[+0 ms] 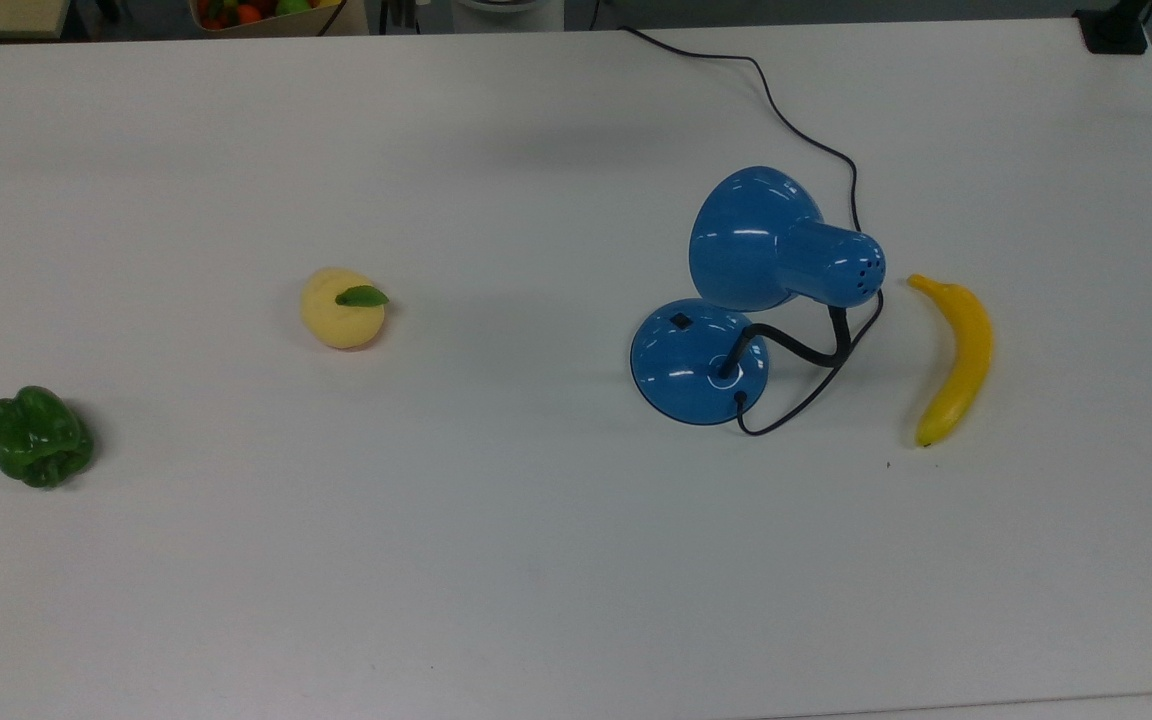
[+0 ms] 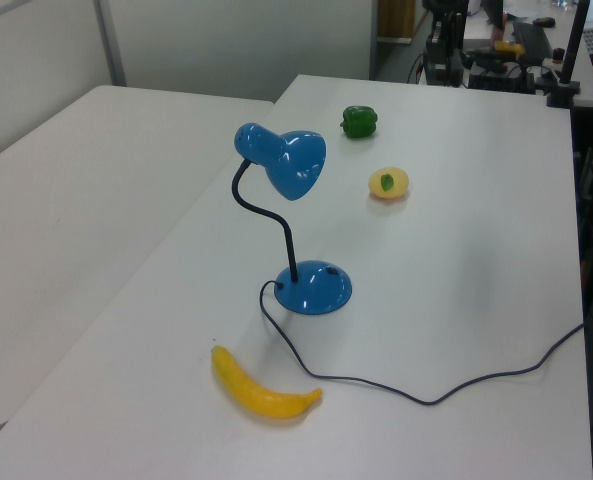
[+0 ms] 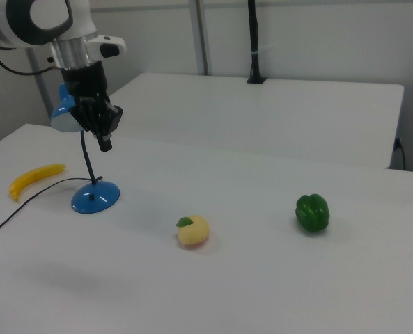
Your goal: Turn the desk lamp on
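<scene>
The glossy blue desk lamp stands on the white table, its domed base carrying a small black switch. A black bendy neck rises to the bell-shaped shade, and the black cord runs off the table's far edge. The left view shows the base and shade too. In the right view my gripper hangs in the air in front of the lamp's shade, well above the base, pointing down with nothing in it.
A yellow banana lies just to the top view's right of the lamp. A pale yellow fruit with a green leaf and a green bell pepper sit toward the top view's left. A second table adjoins this one.
</scene>
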Tool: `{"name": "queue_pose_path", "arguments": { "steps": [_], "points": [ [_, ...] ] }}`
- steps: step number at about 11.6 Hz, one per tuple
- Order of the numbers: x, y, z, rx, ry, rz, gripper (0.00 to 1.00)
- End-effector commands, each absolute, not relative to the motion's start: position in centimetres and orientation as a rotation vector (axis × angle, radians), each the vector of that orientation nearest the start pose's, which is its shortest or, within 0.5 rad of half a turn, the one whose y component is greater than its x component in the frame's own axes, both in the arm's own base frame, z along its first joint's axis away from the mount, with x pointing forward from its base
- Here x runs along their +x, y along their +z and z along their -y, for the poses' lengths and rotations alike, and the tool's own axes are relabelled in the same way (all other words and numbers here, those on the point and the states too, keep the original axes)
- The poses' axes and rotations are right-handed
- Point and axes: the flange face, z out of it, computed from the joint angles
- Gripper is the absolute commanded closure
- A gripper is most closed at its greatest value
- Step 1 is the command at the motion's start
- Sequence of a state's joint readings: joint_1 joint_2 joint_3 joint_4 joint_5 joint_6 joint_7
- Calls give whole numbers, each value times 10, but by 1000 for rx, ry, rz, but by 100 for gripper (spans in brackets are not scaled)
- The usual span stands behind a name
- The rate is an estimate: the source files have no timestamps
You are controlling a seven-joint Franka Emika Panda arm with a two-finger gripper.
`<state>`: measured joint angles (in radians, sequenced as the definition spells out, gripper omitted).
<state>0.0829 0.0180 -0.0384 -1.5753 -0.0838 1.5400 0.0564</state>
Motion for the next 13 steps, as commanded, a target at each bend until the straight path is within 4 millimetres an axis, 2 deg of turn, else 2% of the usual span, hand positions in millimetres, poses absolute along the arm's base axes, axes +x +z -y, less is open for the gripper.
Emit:
{"name": "queue_pose_path", "arguments": {
  "steps": [1, 3, 6, 9, 12, 13],
  "points": [
    [559, 604, -19, -3212, 72, 88, 100],
    [565, 585, -32, -3210, 19, 135, 100],
    [567, 544, -67, -3203, -14, 245, 100],
    [575, 491, -104, -3198, -34, 360, 100],
    [582, 440, -133, -3190, -39, 456, 100],
    [582, 429, -139, -3187, -37, 479, 100]
  ]
}}
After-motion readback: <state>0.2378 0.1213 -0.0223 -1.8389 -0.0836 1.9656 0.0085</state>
